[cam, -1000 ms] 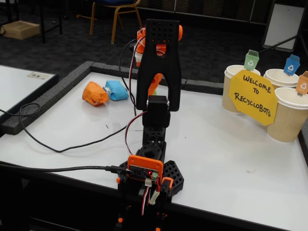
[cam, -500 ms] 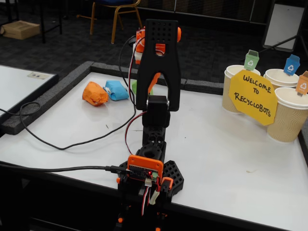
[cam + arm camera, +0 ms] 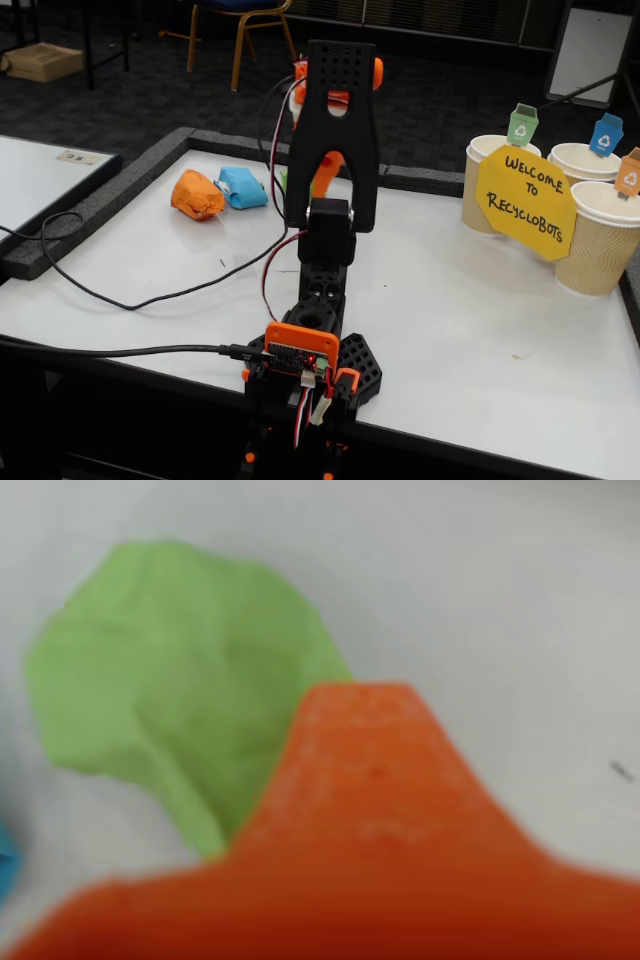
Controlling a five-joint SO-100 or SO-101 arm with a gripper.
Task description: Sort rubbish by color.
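Green wad [image 3: 180, 670] lies on the white table [image 3: 480, 300] directly under the gripper [image 3: 360, 695] — the black arm [image 3: 330, 140] hides nearly all of it in the fixed view. Left of the arm: light blue wad [image 3: 242, 187], then orange wad [image 3: 196, 194], touching. Paper cups [image 3: 600, 240] stand far right. Gripper's grip — cannot tell.

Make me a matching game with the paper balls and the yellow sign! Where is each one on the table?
Going by the fixed view.

Things:
1. orange wad
2. light blue wad
3. green wad
4. yellow sign

Places:
A. leaning on the paper cups at the right
B. mostly hidden behind the black arm
C. farthest left on the white table
D. touching the orange wad's right side

Pairs: 1-C, 2-D, 3-B, 4-A
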